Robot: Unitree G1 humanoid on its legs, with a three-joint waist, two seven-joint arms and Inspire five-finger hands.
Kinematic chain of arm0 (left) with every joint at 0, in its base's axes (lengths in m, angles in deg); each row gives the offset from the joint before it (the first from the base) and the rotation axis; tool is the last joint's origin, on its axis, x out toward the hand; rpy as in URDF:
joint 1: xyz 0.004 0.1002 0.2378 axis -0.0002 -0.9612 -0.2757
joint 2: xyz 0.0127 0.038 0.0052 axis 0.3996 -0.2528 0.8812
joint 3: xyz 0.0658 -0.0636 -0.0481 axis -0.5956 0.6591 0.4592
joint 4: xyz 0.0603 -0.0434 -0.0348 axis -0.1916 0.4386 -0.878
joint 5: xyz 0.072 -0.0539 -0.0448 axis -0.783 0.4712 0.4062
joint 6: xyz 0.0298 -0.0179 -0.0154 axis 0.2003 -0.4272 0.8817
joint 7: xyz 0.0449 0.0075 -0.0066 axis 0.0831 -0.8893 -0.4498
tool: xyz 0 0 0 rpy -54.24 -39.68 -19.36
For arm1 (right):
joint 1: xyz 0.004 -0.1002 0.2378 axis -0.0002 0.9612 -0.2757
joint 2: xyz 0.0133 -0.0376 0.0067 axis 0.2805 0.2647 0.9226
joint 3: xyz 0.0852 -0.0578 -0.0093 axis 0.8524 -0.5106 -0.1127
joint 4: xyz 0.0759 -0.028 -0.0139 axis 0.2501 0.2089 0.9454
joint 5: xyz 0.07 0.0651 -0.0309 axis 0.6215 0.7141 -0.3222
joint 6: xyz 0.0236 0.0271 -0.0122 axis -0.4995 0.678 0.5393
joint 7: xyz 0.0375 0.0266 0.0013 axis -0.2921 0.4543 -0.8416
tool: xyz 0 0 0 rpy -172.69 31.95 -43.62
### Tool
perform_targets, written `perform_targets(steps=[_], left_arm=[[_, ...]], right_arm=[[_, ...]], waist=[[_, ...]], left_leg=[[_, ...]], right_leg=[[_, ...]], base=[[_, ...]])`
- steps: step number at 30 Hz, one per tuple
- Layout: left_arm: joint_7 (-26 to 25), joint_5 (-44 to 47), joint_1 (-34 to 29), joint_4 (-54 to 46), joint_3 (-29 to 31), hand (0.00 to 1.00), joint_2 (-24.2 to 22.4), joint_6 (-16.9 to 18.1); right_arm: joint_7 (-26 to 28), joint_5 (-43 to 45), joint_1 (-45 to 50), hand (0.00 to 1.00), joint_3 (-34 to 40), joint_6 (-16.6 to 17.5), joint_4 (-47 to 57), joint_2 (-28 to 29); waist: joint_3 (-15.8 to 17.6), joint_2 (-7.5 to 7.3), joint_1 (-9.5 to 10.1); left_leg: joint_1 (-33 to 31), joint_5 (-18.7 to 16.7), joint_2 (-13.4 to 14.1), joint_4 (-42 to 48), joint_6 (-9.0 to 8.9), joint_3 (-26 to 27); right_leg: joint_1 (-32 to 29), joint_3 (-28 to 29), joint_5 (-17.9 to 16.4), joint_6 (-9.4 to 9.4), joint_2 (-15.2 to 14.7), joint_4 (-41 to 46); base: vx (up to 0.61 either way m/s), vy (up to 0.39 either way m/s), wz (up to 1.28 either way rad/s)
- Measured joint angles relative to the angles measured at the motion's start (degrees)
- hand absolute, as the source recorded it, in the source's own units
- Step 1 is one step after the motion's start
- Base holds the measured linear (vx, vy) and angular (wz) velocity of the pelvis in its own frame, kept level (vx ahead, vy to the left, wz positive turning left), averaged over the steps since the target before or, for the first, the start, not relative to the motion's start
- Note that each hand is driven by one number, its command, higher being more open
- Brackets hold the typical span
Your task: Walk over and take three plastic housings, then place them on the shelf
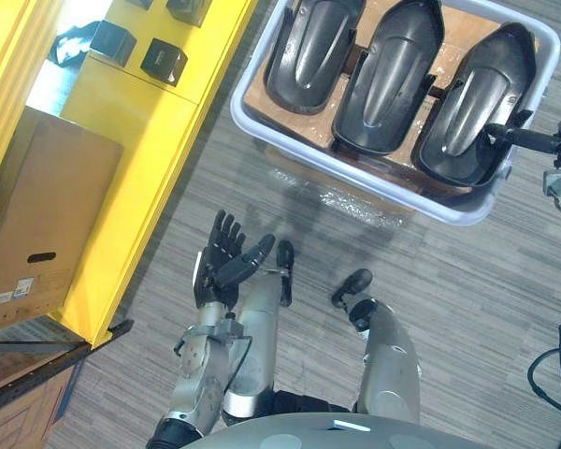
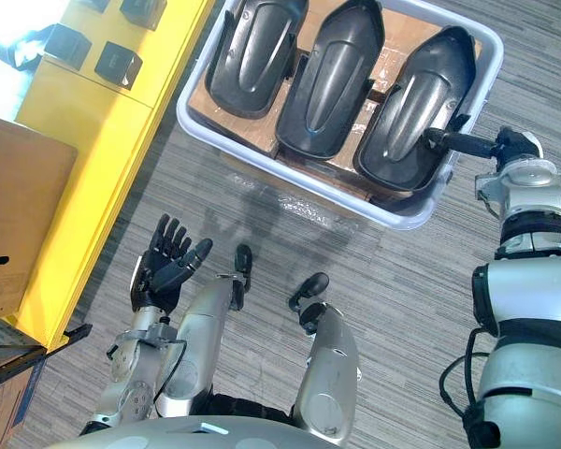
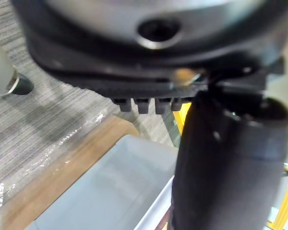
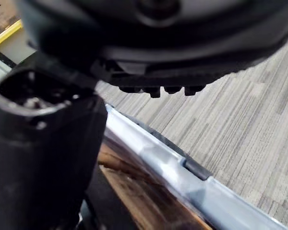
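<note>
in the head views a pale bin [image 1: 243,117] stands on the grey carpet [image 1: 449,309]. three dark plastic housings lie in it side by side on a wooden board [image 1: 271,94]: the left housing [image 1: 309,42], the middle housing [image 1: 388,75] and the right housing [image 1: 467,103]. a yellow shelf [image 1: 140,122] runs along the robot's left, apart from the bin, with several small black boxes [image 1: 164,61] on it and a cardboard box [image 1: 42,215] by it. the left hand [image 1: 220,262] is held over the carpet near the shelf, palm up, fingers straight and spread, holding nothing. the right hand [image 2: 458,142] reaches in over the bin's right rim, stretched out straight, its tips at the edge of the right housing; whether they touch it i cannot tell. in the left wrist view the left hand's thumb [image 3: 225,158] stands out thick and dark, with short finger ends [image 3: 146,104] in a row beside it and nothing between them. past them show the bin's pale wall, a wooden slab [image 3: 62,177] under it, crinkled clear film [image 3: 19,191] and carpet. in the right wrist view the right hand's thumb [image 4: 43,158] and fingers [image 4: 153,89] look the same, uncurled and gripping nothing. beyond them the bin's rim runs across, with the wooden board inside it and carpet outside.
</note>
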Motion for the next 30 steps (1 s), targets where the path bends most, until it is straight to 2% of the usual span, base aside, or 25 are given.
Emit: perform_targets(steps=[2, 3, 21, 25, 30], left_arm=[[0.02, 0.01, 0.0, 0.0, -0.02, 1.0, 0.05, 0.0], [0.02, 0.02, 0.0, 0.0, -0.03, 1.0, 0.09, 0.0], [0.16, 0.96, -0.12, 0.01, -1.53, 1.0, 1.46, -0.04], [0.23, 2.14, -0.13, -0.13, -1.49, 1.0, 1.47, -0.08], [0.25, 2.22, -0.27, -0.14, -1.14, 1.0, 1.56, -0.17]], right_arm=[[0.06, -1.08, -0.48, 1.0, -1.22, 0.37, 0.48, 0.0], [0.08, -1.13, -0.61, 0.0, -2.29, 0.51, 1.16, 0.0], [-2.87, -6.61, -0.93, 0.0, -5.48, -1.5, 0.77, -1.5], [-4.85, -5.88, -1.05, 0.0, -3.96, 1.23, 3.02, -1.37], [-4.87, -6.18, -0.36, 0.0, -4.34, 1.63, 3.56, -1.22]], waist=[[0.0, 0.03, 0.3], [0.0, 0.03, 0.34], [-0.15, 0.48, 0.45], [-0.45, 0.96, 0.42], [-0.45, 0.96, 0.8]], left_leg=[[-0.26, 0.27, 0.01, -0.27, -0.06, 0.0], [-0.54, 0.48, 0.03, -0.29, -0.09, -0.11], [-0.12, 1.98, 0.0, -2.24, -0.61, -0.52], [0.03, 2.15, 0.1, -2.31, -0.8, -0.62], [-0.01, 2.23, 0.04, -2.29, -0.8, -0.92]], right_leg=[[-0.38, -0.01, 0.0, -0.04, 0.03, 0.02], [-0.61, -0.12, -0.01, -0.06, 0.05, 0.06], [-0.62, -0.67, -0.25, -0.47, 0.31, -0.12], [-0.53, -0.68, -0.3, -0.56, 0.47, -0.13], [-0.31, -0.84, -0.28, -0.53, 0.51, -0.21]], base=[[0.0, 0.0, 0.0], [0.01, -0.019, 0.04], [0.0, -0.007, 0.01], [0.0, 0.0, 0.0], [0.0, 0.0, 0.03]])
